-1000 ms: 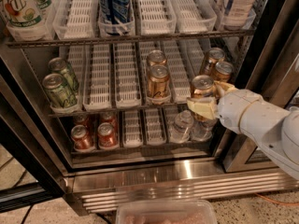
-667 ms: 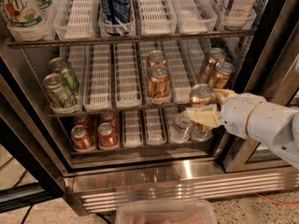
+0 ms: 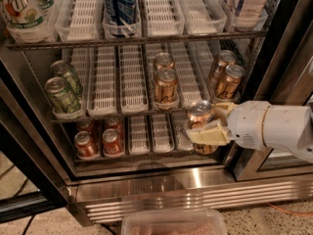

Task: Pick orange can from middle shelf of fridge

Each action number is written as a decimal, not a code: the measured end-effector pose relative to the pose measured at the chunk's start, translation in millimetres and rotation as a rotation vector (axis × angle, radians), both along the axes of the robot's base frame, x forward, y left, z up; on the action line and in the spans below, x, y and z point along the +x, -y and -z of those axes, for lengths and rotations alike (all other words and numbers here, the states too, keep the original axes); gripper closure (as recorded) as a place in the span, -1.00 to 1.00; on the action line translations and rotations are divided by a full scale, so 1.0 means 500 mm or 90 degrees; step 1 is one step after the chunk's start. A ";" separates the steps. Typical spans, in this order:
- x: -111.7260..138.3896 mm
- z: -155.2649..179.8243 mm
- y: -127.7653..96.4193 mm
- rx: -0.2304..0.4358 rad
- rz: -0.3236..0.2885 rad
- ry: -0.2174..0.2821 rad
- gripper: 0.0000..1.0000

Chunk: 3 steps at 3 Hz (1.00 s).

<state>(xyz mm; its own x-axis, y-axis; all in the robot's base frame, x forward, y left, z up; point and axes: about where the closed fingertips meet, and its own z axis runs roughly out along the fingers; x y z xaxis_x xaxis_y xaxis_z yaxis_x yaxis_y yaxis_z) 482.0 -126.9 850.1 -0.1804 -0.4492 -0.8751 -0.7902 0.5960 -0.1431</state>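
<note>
My gripper (image 3: 211, 123) is shut on an orange can (image 3: 199, 113), with cream fingers (image 3: 209, 134) on either side of it. The can is upright and held just in front of the middle shelf (image 3: 105, 82), off its front edge, at the right. Two more orange cans (image 3: 166, 86) stand in the shelf's centre lane. Another two (image 3: 229, 80) stand in the right lane, behind my gripper. The fridge (image 3: 195, 190) is open, and its ribbed steel base shows below. My white arm comes in from the right.
Two green cans (image 3: 60, 95) stand at the left of the middle shelf. Red cans (image 3: 86, 144) sit on the bottom tier. Drinks stand in some lanes of the top tier. A clear plastic container (image 3: 173, 222) lies at the bottom edge. The dark door frame (image 3: 288, 43) is at the right.
My gripper has drawn the orange can out of the right lane, moving it left and down, clear of the shelf's front edge.
</note>
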 end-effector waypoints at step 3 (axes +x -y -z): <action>-0.054 0.007 -0.064 0.019 -0.128 -0.032 1.00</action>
